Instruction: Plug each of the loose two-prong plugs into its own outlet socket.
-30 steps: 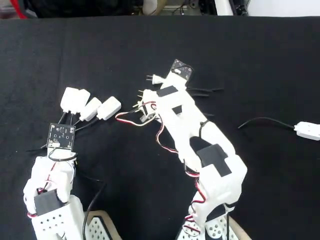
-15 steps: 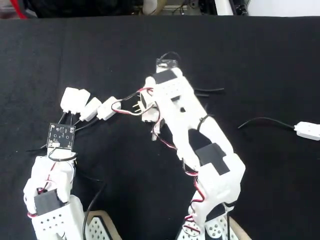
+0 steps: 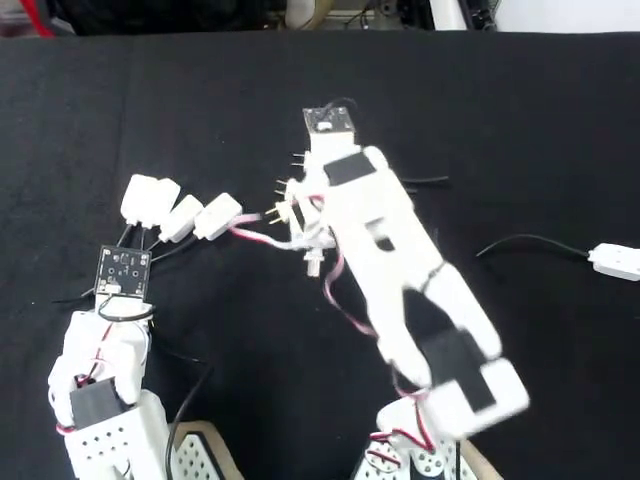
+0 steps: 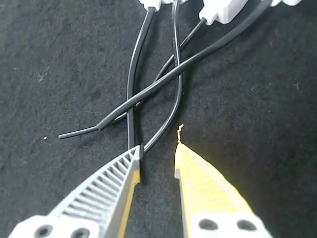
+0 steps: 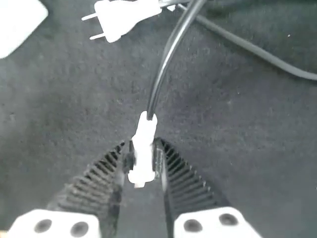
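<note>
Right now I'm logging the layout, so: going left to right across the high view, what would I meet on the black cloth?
Row of white outlet sockets → loose plugs with prongs showing → right arm → black cable → white connector at its end.

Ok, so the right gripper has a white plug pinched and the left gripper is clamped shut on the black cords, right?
No. The left gripper is open over the black cords, jaws apart, as the left wrist view shows. The right gripper does have the white plug pinched.
</note>
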{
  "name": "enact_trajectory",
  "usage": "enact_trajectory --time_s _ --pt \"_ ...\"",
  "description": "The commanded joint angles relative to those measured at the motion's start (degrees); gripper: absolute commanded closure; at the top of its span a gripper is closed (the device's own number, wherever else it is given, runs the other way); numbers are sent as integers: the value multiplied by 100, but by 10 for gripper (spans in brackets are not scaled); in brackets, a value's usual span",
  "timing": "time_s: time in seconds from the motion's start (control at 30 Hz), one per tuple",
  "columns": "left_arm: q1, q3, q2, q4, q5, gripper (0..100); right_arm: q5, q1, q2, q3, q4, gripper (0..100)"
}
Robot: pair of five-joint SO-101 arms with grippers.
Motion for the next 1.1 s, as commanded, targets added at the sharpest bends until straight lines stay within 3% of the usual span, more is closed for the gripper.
enact_trajectory --time_s 0.0,0.23,0.5,0.63,0.7,0.87,1.07 --pt "-22 -22 -26 -97 -53 873 114 53 -1244 875 -835 987" --pt "92 -66 -26 -62 -35 873 97 -290 -2571 2308 -2127 987" --pt "1710 -242 -26 229 202 874 88 -1486 -3468 4409 -4818 987" --pt "2378 -295 -26 211 369 913 105 -1495 -4453 4971 -4941 987" --pt "2501 -365 -26 237 369 972 97 -1503 -5121 5332 -4897 987" --pt "2659 -541 -35 185 484 972 79 -1495 -7116 6299 -4897 987" --pt "3310 -1244 -35 -141 2066 971 -510 -1169 -9631 7310 -4870 987"
